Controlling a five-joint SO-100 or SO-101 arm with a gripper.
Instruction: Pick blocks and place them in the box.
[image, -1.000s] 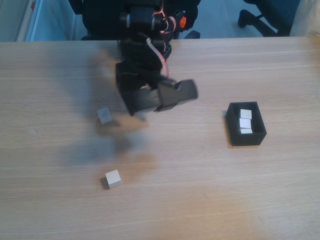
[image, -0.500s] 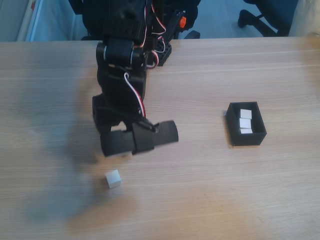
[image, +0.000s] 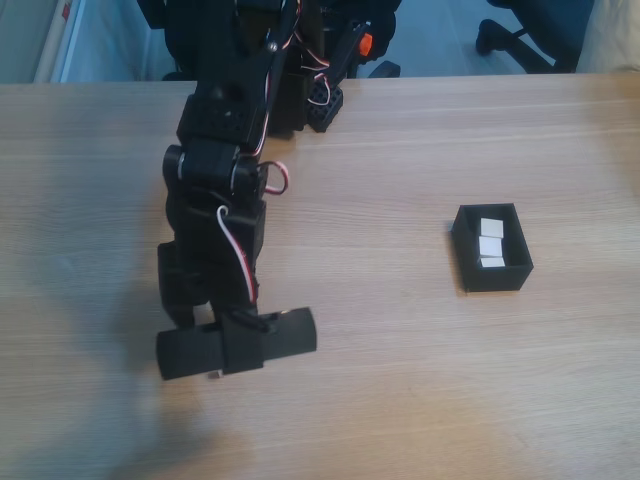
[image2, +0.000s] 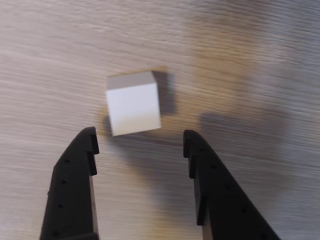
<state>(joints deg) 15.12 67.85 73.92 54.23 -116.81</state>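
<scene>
3 blocks (image: 489, 243) already in the box (image: 492, 274). Swung down over the near cube (image2: 133, 102) on the bench (image: 420, 380) within 1 second (pincer (image2: 140, 142) apart, cube just ahead of its tips). Poised, probably, for pick 4.

The black arm (image: 215, 230) reaches from the far edge of the wooden table (image: 420, 380) toward the near left, its lower end hanging low over the tabletop. Well apart on the right stands the black box (image: 491, 272), holding three pale blocks (image: 489, 243) in a row.
</scene>
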